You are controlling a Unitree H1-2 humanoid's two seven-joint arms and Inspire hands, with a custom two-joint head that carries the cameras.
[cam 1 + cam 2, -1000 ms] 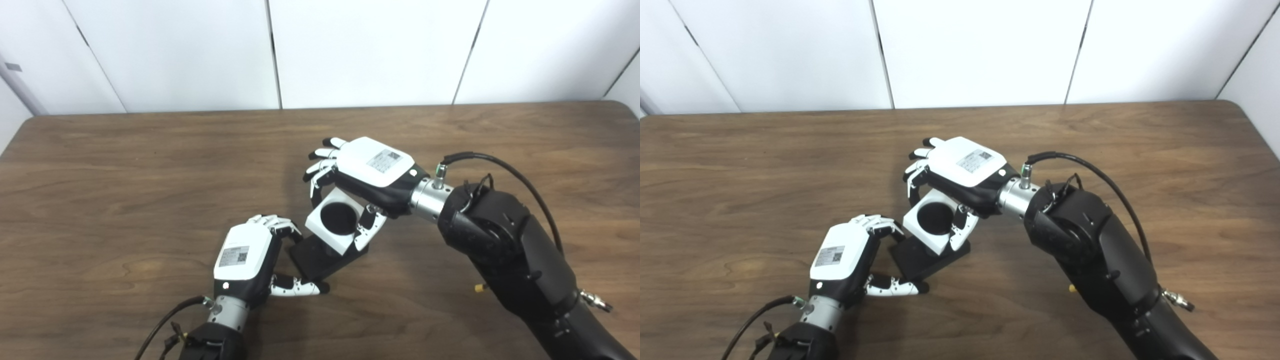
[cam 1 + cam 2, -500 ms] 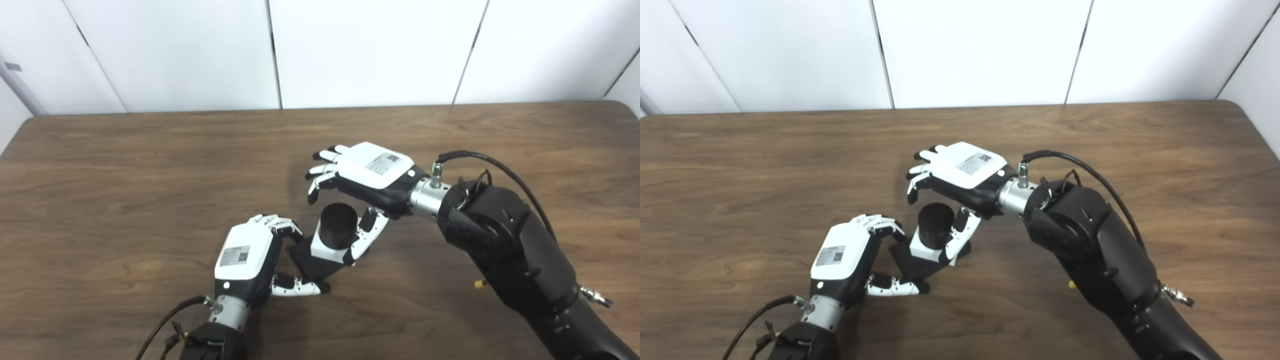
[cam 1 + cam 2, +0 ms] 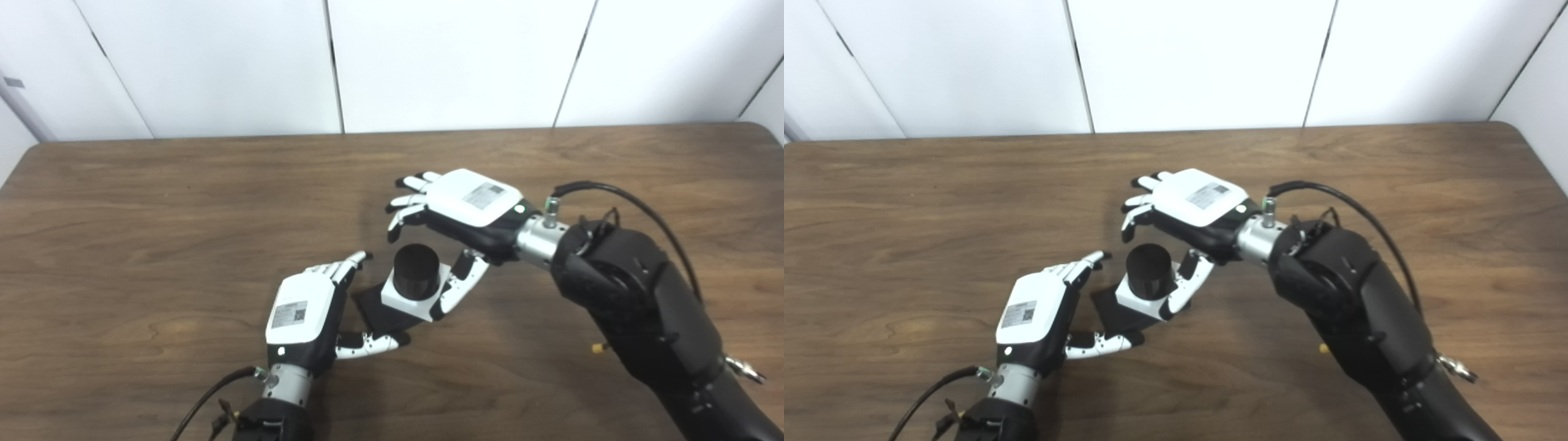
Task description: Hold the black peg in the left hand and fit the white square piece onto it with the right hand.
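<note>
The black peg (image 3: 416,270) stands upright on its black square base (image 3: 375,309) on the table. The white square piece (image 3: 410,300) sits around the peg, low on it, above the base. My left hand (image 3: 306,312) is open beside the base, fingers stretched toward it and thumb by its near corner, holding nothing. My right hand (image 3: 456,214) is open above and behind the peg, fingers spread; its thumb rests beside the white piece's right edge. The same scene shows in the right eye view, with the peg (image 3: 1149,271) between both hands.
The brown wooden table (image 3: 153,202) runs to a white panelled wall (image 3: 429,61) at the back. My right forearm (image 3: 637,300) with its black cable crosses the right front part of the table.
The white square piece slid down over the peg. My right hand let go of it and moved a little to the right. My left hand opened its fingers off the base.
</note>
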